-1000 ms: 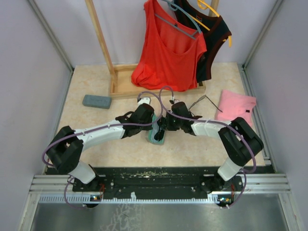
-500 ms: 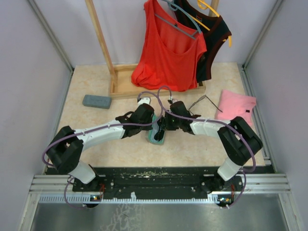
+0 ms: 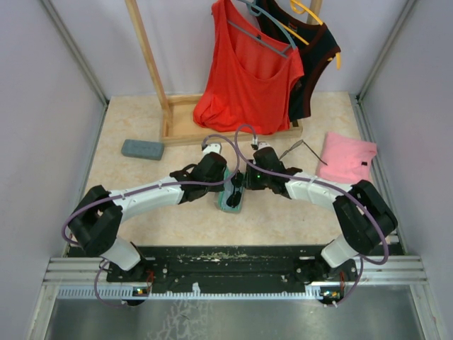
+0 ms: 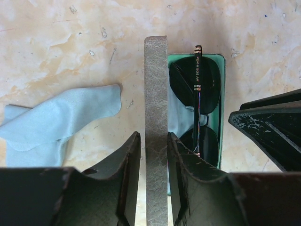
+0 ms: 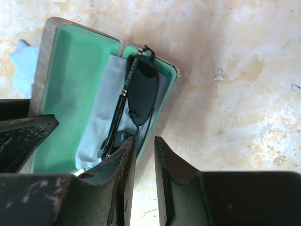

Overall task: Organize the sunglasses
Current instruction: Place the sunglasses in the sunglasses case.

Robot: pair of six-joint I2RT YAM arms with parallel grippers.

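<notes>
One pair of dark wire-framed sunglasses lies folded in green-lined grey oblong case, just right of left fingers, which clamp its upright lid. Right fingers slightly parted, empty, beside case.

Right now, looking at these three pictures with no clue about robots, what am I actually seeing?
A left arm and a right arm are bolted at a table's near edge. One picture looks down from above; the other two come from a camera on each wrist. The left fingers grip the upright lid of an open green-lined case, where folded sunglasses lie with a blue cloth. The right fingers hover slightly apart at the case's edge, holding nothing. Also on the table: a second pair, a closed grey case, another blue cloth, a pink cloth.
</notes>
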